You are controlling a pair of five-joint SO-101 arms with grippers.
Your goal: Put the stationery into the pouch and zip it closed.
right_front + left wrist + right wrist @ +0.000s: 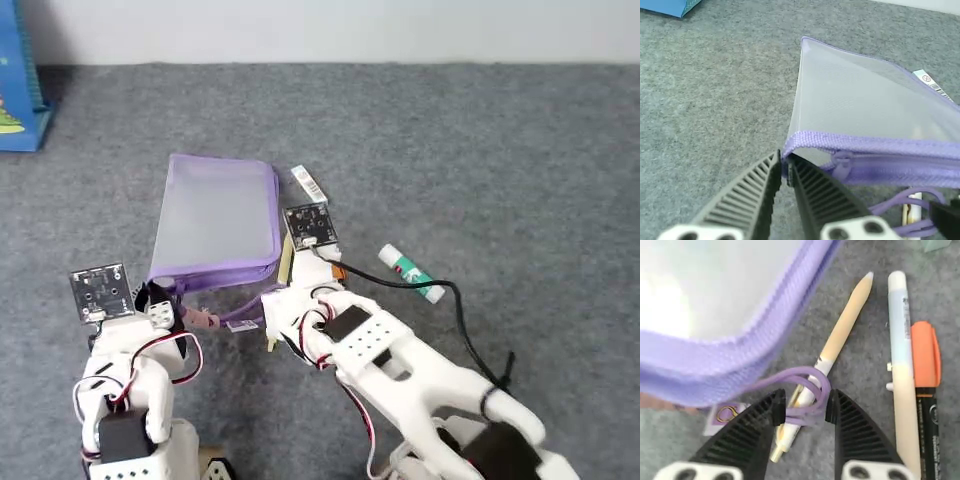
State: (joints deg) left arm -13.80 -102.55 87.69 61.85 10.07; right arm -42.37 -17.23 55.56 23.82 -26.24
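Observation:
A translucent purple pouch [215,220] is held up off the grey carpet at its near edge. My left gripper [785,170] is shut on its near corner, just beside the zipper slider [841,165]. The zipper's purple cord loop [807,390] sits between the open jaws of my right gripper [805,407], at the pouch's near right corner [272,300]. Under that gripper lie a cream pen [845,330], a white pen [900,340] and an orange-capped marker [925,355]. A glue stick [410,273] rests to the right, and a small white barcoded item [308,183] lies by the pouch's far right edge.
A blue box [18,90] stands at the far left corner against the white wall. The right arm's black cable [455,300] trails over the carpet near the glue stick. Open carpet extends to the right and behind the pouch.

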